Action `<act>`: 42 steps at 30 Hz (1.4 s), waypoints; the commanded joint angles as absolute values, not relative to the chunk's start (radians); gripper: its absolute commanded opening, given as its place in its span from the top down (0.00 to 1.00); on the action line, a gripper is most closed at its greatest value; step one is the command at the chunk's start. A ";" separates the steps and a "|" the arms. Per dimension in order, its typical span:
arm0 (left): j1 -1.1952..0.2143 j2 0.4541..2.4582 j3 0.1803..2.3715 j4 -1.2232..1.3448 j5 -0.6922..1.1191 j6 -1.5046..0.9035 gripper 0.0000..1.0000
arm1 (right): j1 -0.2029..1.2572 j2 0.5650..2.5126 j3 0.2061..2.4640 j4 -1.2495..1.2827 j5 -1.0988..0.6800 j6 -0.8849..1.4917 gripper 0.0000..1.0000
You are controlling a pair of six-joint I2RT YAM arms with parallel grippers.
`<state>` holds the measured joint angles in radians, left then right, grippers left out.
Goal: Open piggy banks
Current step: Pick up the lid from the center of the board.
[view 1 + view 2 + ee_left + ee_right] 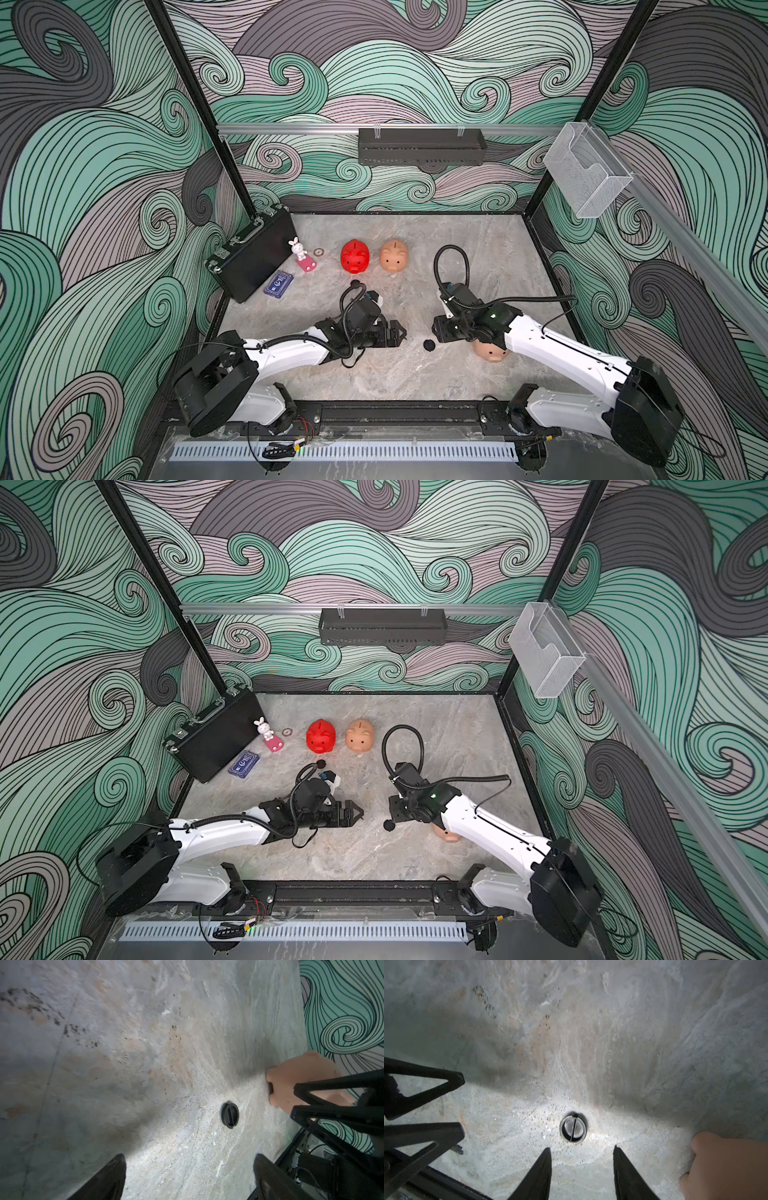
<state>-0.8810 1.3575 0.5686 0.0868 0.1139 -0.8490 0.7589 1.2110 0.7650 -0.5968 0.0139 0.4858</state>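
Piggy banks red [355, 256] and peach [393, 255] are left standing at desk [415, 374] rear, third [491, 352] under right arm with plug [429, 344] out between empty parted left tool [401, 332] and right tool [582, 1154]; next belly should be turned up first.

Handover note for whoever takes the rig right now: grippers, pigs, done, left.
Left gripper: open, empty, low over the table.
Right gripper: jaws apart, empty, just short of the loose black plug.
The plug lies on the table between the two grippers, out of any pig.
Near peach pig: on the table, partly under the right arm; its belly is hidden, so it is only likely that the plug is its own.
Red pig and far peach pig: upright side by side at the back, bellies hidden.
Done: two plugs out, the second in front of the red pig.
Left: probably only the far peach pig.
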 commanded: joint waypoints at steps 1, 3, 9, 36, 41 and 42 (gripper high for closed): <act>-0.920 1.376 0.551 0.160 0.068 -0.893 0.07 | 0.795 1.221 0.758 -0.674 -0.007 0.490 0.56; -0.945 1.392 0.545 0.185 0.064 -0.907 0.07 | 0.805 1.239 0.762 -0.674 -0.027 0.479 0.61; -1.001 1.454 0.522 0.274 0.046 -0.959 0.08 | 0.814 1.318 0.783 -0.655 -0.069 0.459 0.75; -1.011 1.430 0.479 0.250 -0.017 -0.997 0.09 | 0.832 1.569 0.887 -0.630 -0.030 0.438 0.85; -1.012 1.396 0.482 0.237 -0.025 -0.993 0.08 | 0.833 1.594 0.889 -0.625 -0.013 0.437 0.86; -1.012 1.394 0.479 0.235 -0.027 -0.994 0.08 | 0.833 1.602 0.890 -0.623 -0.014 0.436 0.86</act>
<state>-1.0069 1.4227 0.4862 0.2680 0.0025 -0.9890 0.8276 1.5799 0.8722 -0.6239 -0.0399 0.4450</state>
